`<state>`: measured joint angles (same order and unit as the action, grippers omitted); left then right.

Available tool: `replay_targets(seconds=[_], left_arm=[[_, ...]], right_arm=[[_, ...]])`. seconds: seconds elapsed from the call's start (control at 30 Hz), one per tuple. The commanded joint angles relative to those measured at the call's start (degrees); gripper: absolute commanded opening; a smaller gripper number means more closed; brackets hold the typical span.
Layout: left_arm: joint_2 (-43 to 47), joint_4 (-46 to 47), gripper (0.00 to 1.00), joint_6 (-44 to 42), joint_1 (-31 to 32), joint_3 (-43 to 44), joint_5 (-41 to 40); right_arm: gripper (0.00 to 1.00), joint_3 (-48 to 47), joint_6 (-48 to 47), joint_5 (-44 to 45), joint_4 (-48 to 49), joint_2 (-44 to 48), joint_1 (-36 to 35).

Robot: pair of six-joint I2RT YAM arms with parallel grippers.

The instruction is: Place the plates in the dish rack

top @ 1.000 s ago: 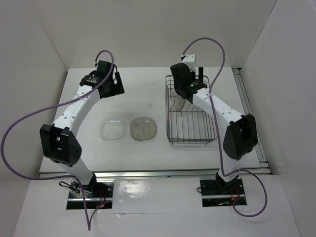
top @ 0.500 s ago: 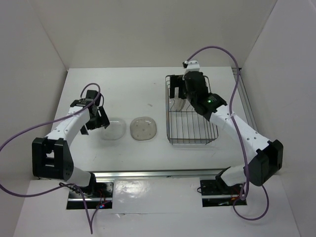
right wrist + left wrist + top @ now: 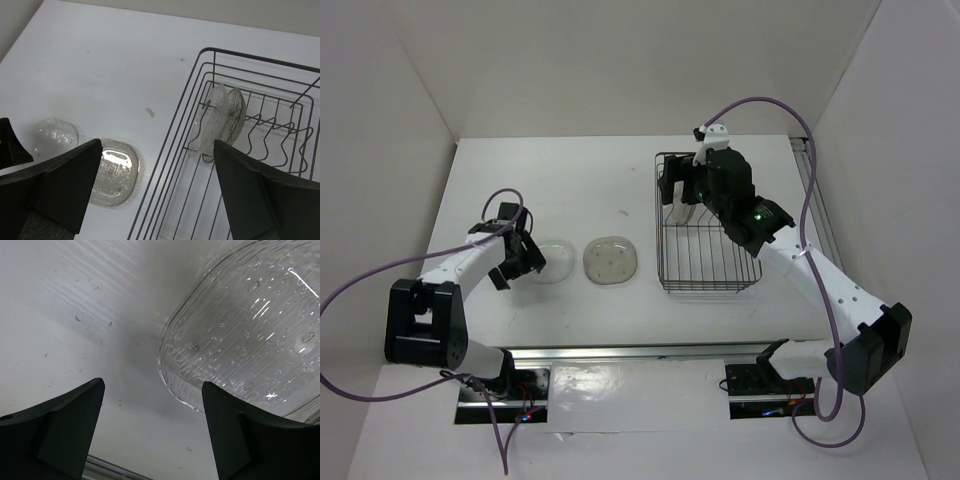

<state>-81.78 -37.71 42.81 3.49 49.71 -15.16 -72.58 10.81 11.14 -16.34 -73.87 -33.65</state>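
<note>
Clear ribbed plastic is filling the left wrist view: a clear plate [image 3: 245, 330] is lying flat on the white table [image 3: 75, 315], well to the left of the dish rack [image 3: 715, 255]. The left gripper [image 3: 519, 261] is hovering low at the side of this plate that faces away from the rack. Its fingers [image 3: 65, 425] are standing wide apart with nothing between them. The plate's rounded corner is sitting just ahead of the gap, nearer the finger on the view's right, and is not yet gripped. A smoky grey plate [image 3: 611, 259] is resting flat between the clear one and the rack. Two more plates [image 3: 217, 122] are standing upright in the wire slots at the rack's far left corner. The right gripper [image 3: 679, 190] is hanging above that corner, its fingers [image 3: 260, 195] spread and holding nothing
</note>
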Motion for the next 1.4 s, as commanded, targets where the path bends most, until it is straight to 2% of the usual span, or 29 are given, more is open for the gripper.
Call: replay_targets(seconds=[0.0,0.07,0.13,0.23,0.37,0.43,0.47,0.5,0.53,0.6,0.63,0.7,0.73,0.83,0.9,1.17,1.27,1.37], left_arm=[[-0.8,3.0,0.91,4.2,1.1,-0.5,-2.1],[-2.1,3.0,0.9,4.8,1.1,-0.5,-3.3],[-4.0,3.0,0.83,5.4,1.1,-0.5,-4.0],[-5.8,3.0,0.83,6.9,1.7,0.0,-6.0],[-7.0,4.9,0.78,8.5,2.2,-1.1,-6.6],[-7.5,4.9,0.65,9.0,2.2,-2.0,-7.1],[-7.5,4.9,0.63,9.0,2.2,-2.8,-7.1],[-7.5,4.9,0.51,9.6,2.2,-2.8,-7.9],[-6.8,4.9,0.46,10.1,2.2,-3.3,-8.4],[-6.8,4.9,0.46,10.6,2.2,-3.3,-9.1],[-6.8,4.9,0.41,10.6,2.2,-3.3,-9.9],[-6.8,3.8,0.32,11.9,2.2,-3.3,-10.5],[-6.8,3.3,0.22,11.9,2.2,-2.7,-11.2],[-6.2,2.6,0.13,12.7,2.2,-2.7,-12.2],[-5.4,1.5,0.0,13.7,2.2,-2.7,-13.3],[5.5,1.0,0.0,13.2,3.4,-2.2,-15.3],[9.0,1.7,0.0,11.9,4.6,-2.2,-15.3],[11.9,3.0,0.0,9.4,5.7,-2.2,-14.3]], right_arm=[[0.99,0.7,-0.3,-1.1,3.2,2.1,-1.0],[0.99,1.3,-0.3,-0.4,3.2,3.2,-1.7],[0.99,1.3,-0.3,0.3,3.2,3.2,-2.2],[0.99,1.3,-0.9,1.0,3.2,3.7,-2.7],[0.99,1.3,-0.9,1.5,3.2,4.9,-3.3],[0.99,0.8,-0.9,1.5,3.2,4.9,-3.3],[0.99,0.8,-0.9,1.5,3.2,4.9,-3.3],[0.99,0.8,-0.9,1.5,3.2,5.5,-3.3],[0.99,0.8,-0.9,1.0,3.2,5.5,-3.3],[0.99,0.8,-0.9,1.0,3.2,6.1,-3.3],[0.99,0.8,-0.9,1.0,3.2,6.1,-3.3],[0.99,0.8,-0.9,1.0,3.2,6.6,-3.3],[0.99,0.8,-0.9,1.0,3.2,6.6,-3.3],[0.99,0.8,-0.9,1.0,3.2,6.6,-3.8],[0.99,0.8,-0.9,1.0,3.2,6.6,-3.8],[0.99,1.3,-0.9,1.0,3.8,6.0,-3.8],[0.99,1.9,-1.6,-5.1,5.4,4.7,-3.8],[0.99,3.2,-1.6,-15.2,10.2,3.1,-3.8]])
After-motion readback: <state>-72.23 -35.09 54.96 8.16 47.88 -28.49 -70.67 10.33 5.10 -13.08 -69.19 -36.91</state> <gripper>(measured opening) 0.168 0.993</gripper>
